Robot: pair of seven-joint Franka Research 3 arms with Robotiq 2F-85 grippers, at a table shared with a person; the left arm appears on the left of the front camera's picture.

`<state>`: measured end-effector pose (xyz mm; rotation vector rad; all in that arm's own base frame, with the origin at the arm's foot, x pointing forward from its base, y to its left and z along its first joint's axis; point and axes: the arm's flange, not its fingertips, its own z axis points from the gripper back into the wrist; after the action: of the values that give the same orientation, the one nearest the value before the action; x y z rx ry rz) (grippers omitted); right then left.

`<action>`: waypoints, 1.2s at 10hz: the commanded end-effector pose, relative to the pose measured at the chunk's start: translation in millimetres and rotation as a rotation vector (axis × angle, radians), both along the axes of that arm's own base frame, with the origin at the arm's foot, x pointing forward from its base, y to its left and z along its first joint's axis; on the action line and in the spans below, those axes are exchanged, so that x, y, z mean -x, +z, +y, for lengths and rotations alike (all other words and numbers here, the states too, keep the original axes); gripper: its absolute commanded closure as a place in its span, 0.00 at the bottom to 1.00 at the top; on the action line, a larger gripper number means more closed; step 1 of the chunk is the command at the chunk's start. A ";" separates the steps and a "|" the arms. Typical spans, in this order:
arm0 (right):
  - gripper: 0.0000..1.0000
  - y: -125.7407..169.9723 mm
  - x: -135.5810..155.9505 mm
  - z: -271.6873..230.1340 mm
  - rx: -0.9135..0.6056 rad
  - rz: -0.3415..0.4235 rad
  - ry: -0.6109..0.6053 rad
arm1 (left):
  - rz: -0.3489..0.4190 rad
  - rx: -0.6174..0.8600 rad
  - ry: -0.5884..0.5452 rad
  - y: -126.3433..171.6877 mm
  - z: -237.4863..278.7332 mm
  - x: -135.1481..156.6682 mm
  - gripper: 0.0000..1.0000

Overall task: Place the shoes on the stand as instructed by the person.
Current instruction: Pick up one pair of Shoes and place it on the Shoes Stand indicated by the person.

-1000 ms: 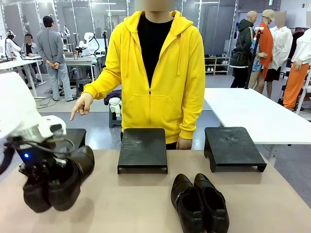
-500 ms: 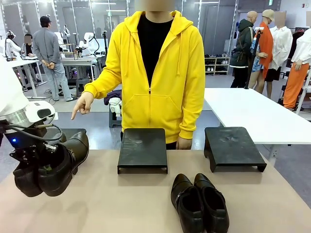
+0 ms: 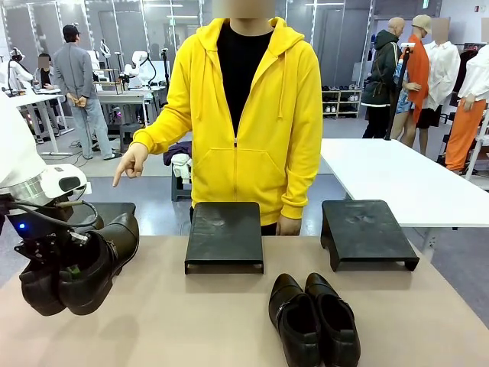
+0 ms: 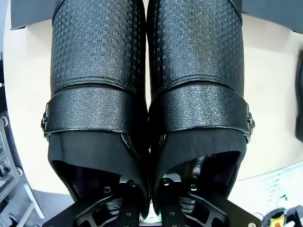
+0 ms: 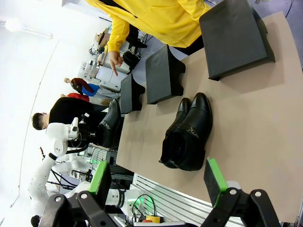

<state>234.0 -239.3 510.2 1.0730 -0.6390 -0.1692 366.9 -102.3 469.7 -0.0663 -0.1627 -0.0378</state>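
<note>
Left gripper [image 4: 150,201] clamped tight on the adjoining inner walls of the dark shoe pair [image 3: 84,267], toes pointing away from it. Right gripper [image 5: 156,179] wide open, empty; black shoe pair [image 5: 187,135] lies ahead of it.

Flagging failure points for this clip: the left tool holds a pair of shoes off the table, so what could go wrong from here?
The left tool pinches just the inner walls of the held pair, so a shoe could slip out. The pair hangs tilted, close to the left stand that the person's hand points toward; its toes might knock the stand's edge.
</note>
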 end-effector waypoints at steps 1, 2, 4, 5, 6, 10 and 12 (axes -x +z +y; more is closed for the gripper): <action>0.00 1.5 0.6 -1.4 -0.004 -0.007 0.004 | 0.000 0.000 0.000 0.0 0.0 0.0 0.91; 0.00 1.5 0.6 -1.4 -0.004 -0.007 0.004 | -0.077 -0.041 -0.009 3.2 6.0 -4.2 0.91; 0.00 1.5 0.6 -1.4 -0.004 -0.007 0.004 | -0.149 -0.064 -0.016 9.8 29.6 -25.0 0.91; 0.00 1.5 0.6 -1.4 -0.004 -0.007 0.004 | -0.175 -0.065 -0.002 15.9 41.8 -35.2 0.91; 0.00 1.5 0.6 -1.4 -0.004 -0.007 0.004 | -0.194 -0.081 0.014 19.3 54.6 -46.4 0.91; 0.00 1.5 0.6 -1.4 -0.004 -0.007 0.004 | -0.276 -0.082 -0.034 8.7 91.8 -111.9 0.91; 0.00 1.5 0.6 -1.4 -0.004 -0.007 0.004 | -0.301 -0.083 -0.078 0.5 101.2 -141.5 0.91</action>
<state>234.0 -239.3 510.2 1.0730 -0.6392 -0.1692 490.8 -5.0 462.7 0.0268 -0.4045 -0.0856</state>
